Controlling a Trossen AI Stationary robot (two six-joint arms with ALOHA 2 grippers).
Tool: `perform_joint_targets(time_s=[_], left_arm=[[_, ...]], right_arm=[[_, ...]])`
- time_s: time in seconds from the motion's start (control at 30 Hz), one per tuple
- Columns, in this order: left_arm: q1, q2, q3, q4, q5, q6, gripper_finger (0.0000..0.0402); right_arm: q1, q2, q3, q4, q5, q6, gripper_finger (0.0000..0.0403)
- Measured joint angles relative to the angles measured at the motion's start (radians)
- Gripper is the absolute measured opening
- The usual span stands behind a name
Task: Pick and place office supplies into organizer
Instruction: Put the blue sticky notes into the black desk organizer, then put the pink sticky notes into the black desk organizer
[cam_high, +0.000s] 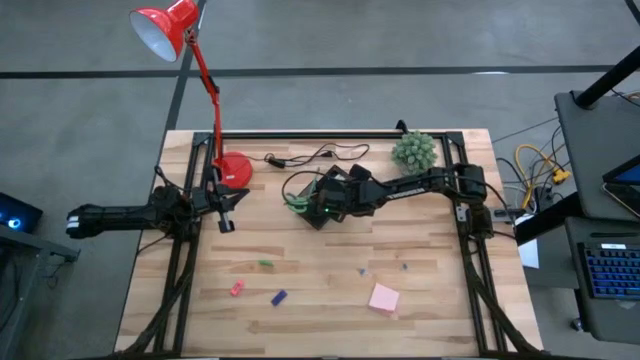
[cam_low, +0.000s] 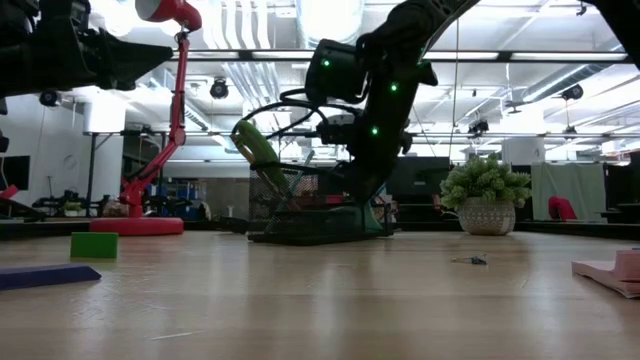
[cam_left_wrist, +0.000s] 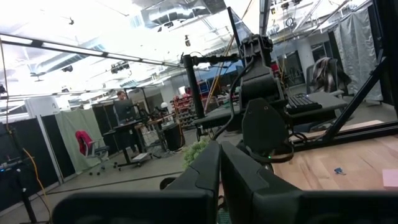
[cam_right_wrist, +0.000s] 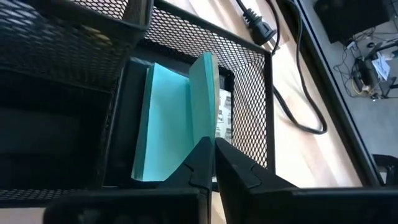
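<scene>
The black mesh organizer (cam_high: 318, 203) stands at the table's middle, toward the far edge. Green-handled scissors (cam_low: 258, 150) stick out of it, tilted. My right gripper (cam_right_wrist: 211, 149) reaches down into one compartment, shut on a teal block with a patterned side (cam_right_wrist: 186, 106). My left gripper (cam_high: 226, 217) waits shut above the table, near the lamp base. A pink sticky-note pad (cam_high: 384, 298), a red piece (cam_high: 237, 288), a blue piece (cam_high: 279, 297) and a green piece (cam_high: 265, 263) lie flat on the near half. My right gripper pinches the teal block between its two fingers at the block's thin upright edge (cam_right_wrist: 205, 127). The fingers come slanting down from above into the organizer's compartment. The block stands on edge inside the compartment (cam_right_wrist: 161, 124), between the mesh walls; its underside is hidden.
A red desk lamp's round base (cam_high: 233, 170) sits by the left gripper. A black cable (cam_high: 310, 157) runs along the far edge, and a green spiky plant ball (cam_high: 414, 150) sits at the far right. Two tiny bits (cam_high: 363, 270) lie near the pink pad.
</scene>
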Motion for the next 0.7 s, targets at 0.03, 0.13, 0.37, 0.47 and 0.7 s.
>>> perform_joint_targets(time_s=[0.03,0.13,0.37,0.47,0.7], left_arm=[[0.000,0.000,0.000,0.000,0.000,0.000,0.0000],[0.000,0.000,0.000,0.000,0.000,0.000,0.0000],[0.000,0.000,0.000,0.000,0.000,0.000,0.0000],[0.000,0.000,0.000,0.000,0.000,0.000,0.0000],[0.000,0.000,0.000,0.000,0.000,0.001,0.0000]], right_arm=[[0.000,-0.001,0.000,0.000,0.000,-0.005,0.0010],[0.000,-0.009,0.000,-0.004,-0.002,-0.012,0.0018],[0.000,-0.030,0.000,-0.008,-0.054,-0.017,0.0068],[0.000,-0.035,0.000,-0.007,-0.049,-0.023,0.0090],[0.013,-0.085,0.000,0.014,-0.047,-0.069,0.0118]])
